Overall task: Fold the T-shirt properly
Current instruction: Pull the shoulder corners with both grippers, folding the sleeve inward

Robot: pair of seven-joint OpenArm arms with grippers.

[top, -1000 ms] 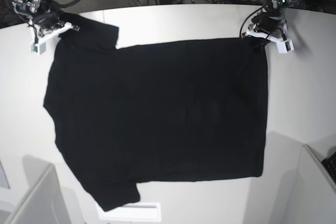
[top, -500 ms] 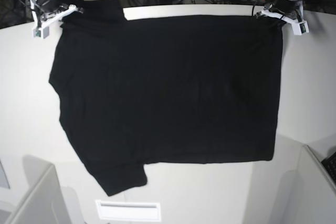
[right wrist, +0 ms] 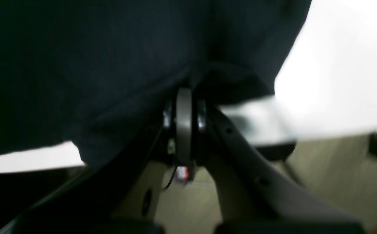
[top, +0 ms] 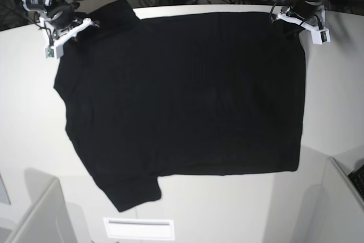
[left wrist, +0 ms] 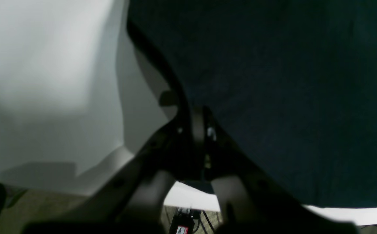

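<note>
Black T-shirt (top: 182,101) spread on white table (top: 330,209); left gripper (left wrist: 193,143) and right gripper (right wrist: 185,126) closed, each gripping its fabric.

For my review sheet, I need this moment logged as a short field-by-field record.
garment: black T-shirt, spread out over the white table
print: none seen on the visible side
left gripper: shut on the shirt, at its edge
right gripper: shut on the shirt, near the opposite end of that side
lower edge in base view: one sleeve sticks out toward the white rectangle
fold state: body still unfolded
</note>
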